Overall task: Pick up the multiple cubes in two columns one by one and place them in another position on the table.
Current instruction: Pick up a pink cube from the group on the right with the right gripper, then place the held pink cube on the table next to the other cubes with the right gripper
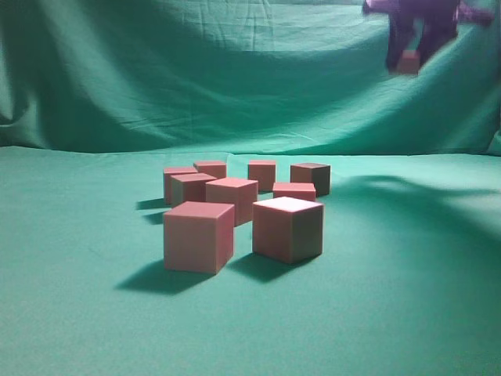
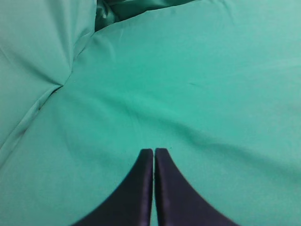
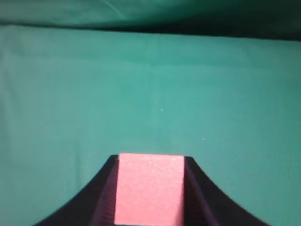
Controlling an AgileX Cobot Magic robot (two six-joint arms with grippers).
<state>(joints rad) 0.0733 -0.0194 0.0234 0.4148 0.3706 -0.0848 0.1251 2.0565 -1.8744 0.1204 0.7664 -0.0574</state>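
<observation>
Several pink cubes stand in two rough columns on the green cloth in the exterior view, the nearest two in front [image 1: 199,236] [image 1: 287,227], the others behind them [image 1: 232,197]. My right gripper [image 1: 409,63] hangs high at the top right, shut on a pink cube [image 3: 149,188] that fills the gap between its black fingers in the right wrist view. My left gripper [image 2: 154,151] is shut and empty over bare green cloth; it is out of the exterior view.
Green cloth [image 1: 391,298] covers the table and rises as a wrinkled backdrop [image 1: 235,70] behind the cubes. A fold of cloth shows at the upper left of the left wrist view [image 2: 66,80].
</observation>
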